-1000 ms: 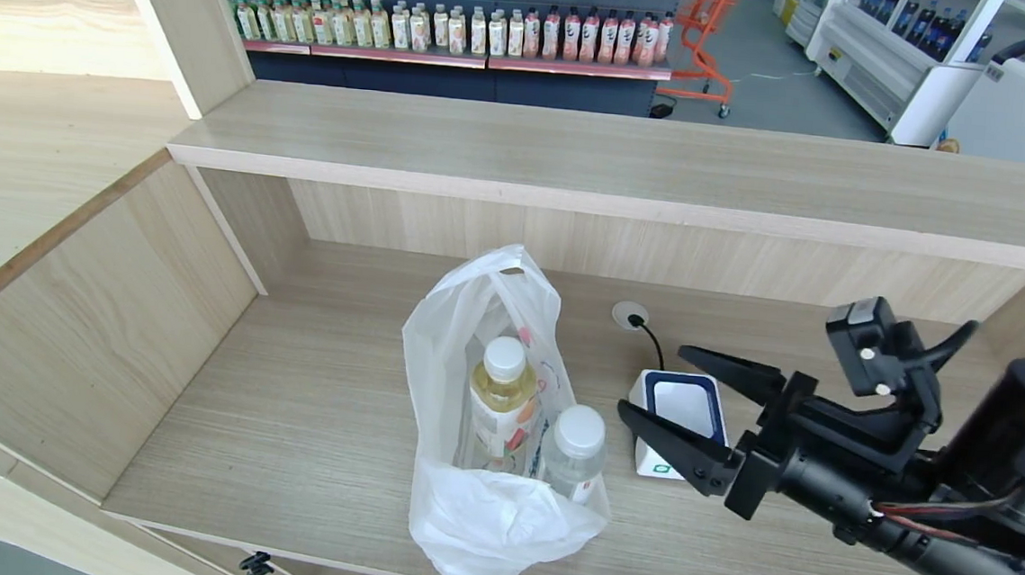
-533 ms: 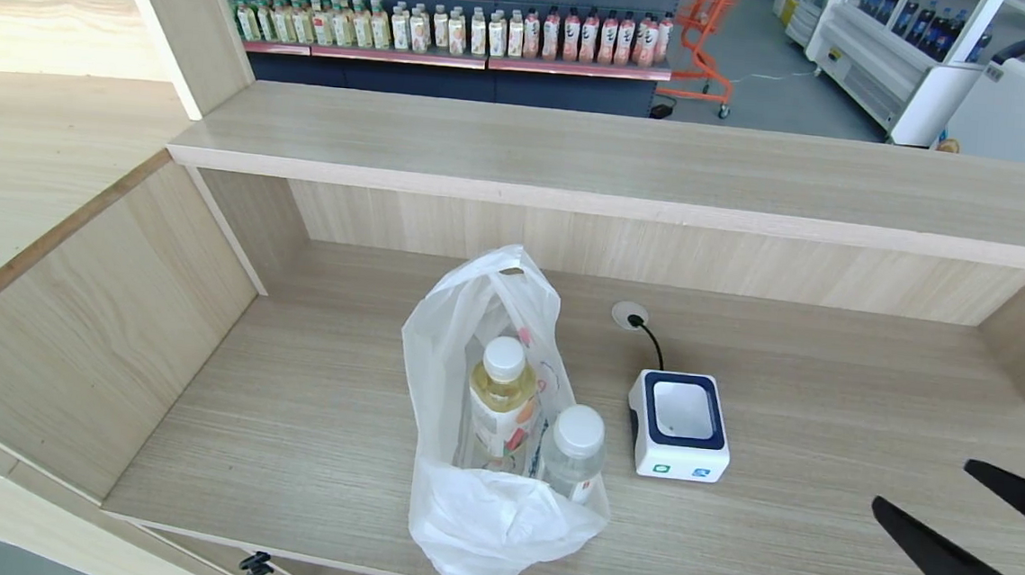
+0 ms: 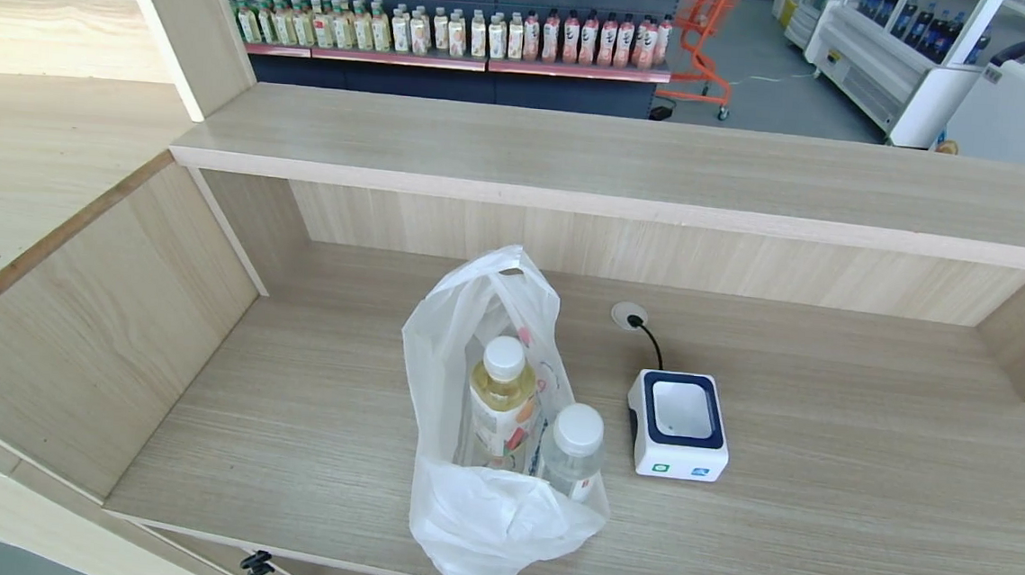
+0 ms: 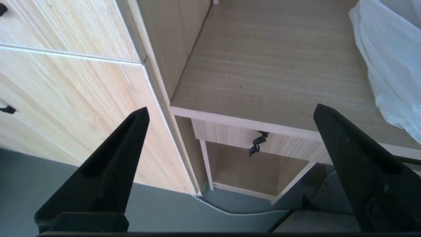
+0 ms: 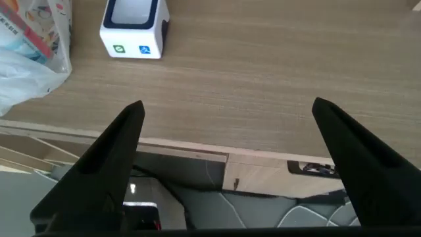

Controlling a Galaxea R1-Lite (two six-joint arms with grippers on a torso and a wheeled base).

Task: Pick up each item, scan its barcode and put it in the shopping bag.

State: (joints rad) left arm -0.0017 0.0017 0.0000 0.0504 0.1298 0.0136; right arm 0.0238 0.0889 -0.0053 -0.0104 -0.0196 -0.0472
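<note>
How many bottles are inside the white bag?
2. A yellow-drink bottle stands in the shopping bag, and a clear bottle stands beside it, nearer the scanner. Folds may hide more.

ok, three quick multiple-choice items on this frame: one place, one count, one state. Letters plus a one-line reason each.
1. Where is the scanner relative to the shopping bag?
A. beside it on the counter, on the robot's right
B. inside it
C. up on the top ledge

2. How many items stand in the bag?
A. one
B. two
C. four

3. What state is the right gripper in?
A. shut on a bottle
B. open and empty
C. shut and empty

Answers:
1 A: the scanner sits apart from the bag on the same surface.
2 B: a yellow-drink bottle and a clear bottle show through the mouth.
3 B: its fingers are spread wide with nothing between them.
</note>
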